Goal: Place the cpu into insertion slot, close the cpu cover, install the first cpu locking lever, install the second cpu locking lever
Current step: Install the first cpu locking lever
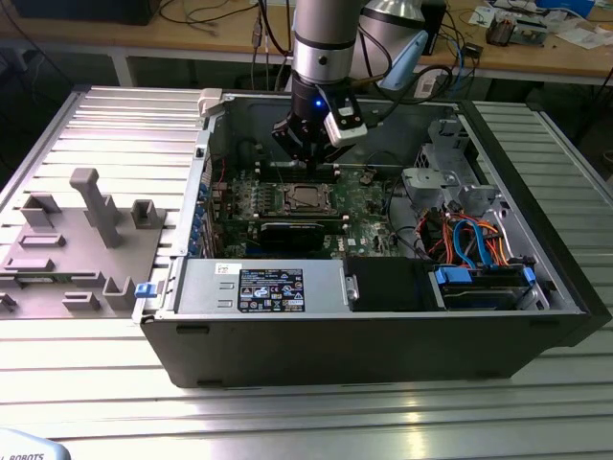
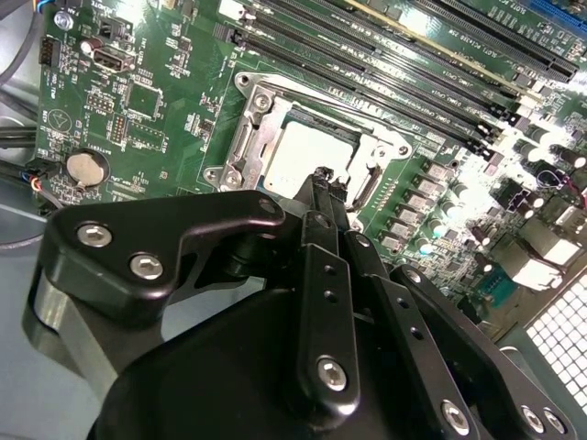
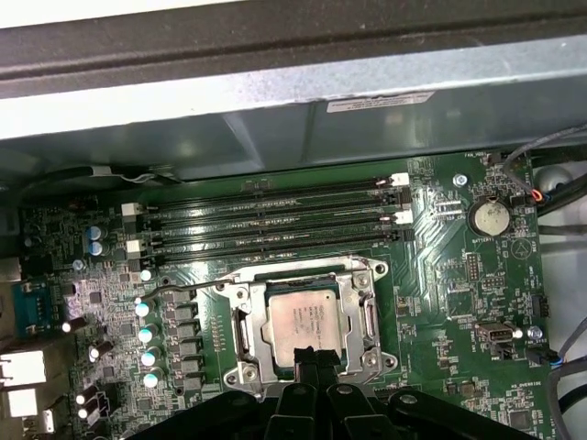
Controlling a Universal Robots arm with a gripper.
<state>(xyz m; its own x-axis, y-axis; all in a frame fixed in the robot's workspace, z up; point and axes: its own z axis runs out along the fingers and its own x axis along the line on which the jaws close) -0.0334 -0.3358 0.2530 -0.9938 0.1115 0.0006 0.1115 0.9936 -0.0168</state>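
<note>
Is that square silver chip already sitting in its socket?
Yes: the cpu lies flat inside the insertion slot, framed by metal, with the gripper at its edge.

Arm comes straight down from above, wrist vertical, blue light lit on it. Gripper [image 1: 308,153] [image 2: 323,179] [image 3: 312,354] points downward, black fingers [image 2: 316,197] pressed together at the tip.

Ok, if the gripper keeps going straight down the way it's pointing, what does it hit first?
Most likely the cpu: the gripper points at its near edge, inside the cpu cover. The gap between tip and chip is hard to judge.
</note>
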